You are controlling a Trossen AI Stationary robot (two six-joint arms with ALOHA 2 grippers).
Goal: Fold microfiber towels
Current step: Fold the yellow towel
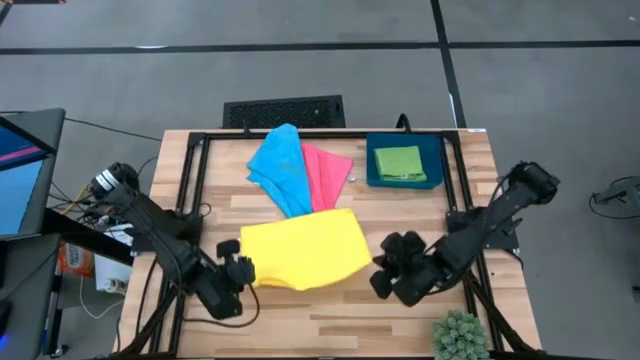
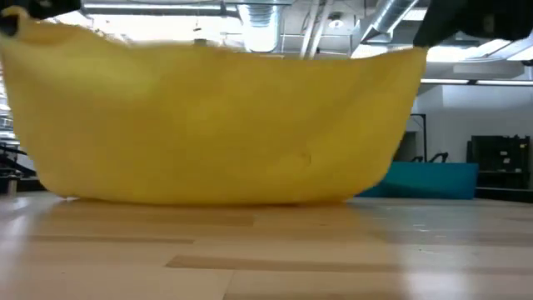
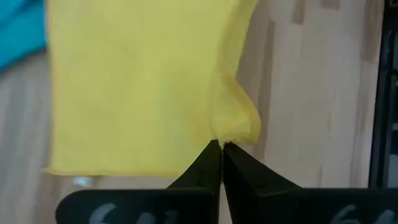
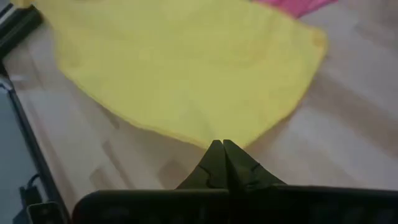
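I have the left gripper (image 3: 221,147) and right gripper (image 4: 222,144) each clamped on a corner of the yellow towel (image 1: 300,248), lifted at the worktop's (image 1: 400,310) front. I'm mid-fold; next I'd carry both corners evenly across.

The light wooden surface (image 1: 330,315) carries a blue towel (image 1: 280,168) and a pink towel (image 1: 327,174) overlapping near its far edge. A dark blue tray (image 1: 372,172) beside them holds a folded green towel (image 1: 399,163). A small potted plant (image 1: 460,335) sits at the near right corner.
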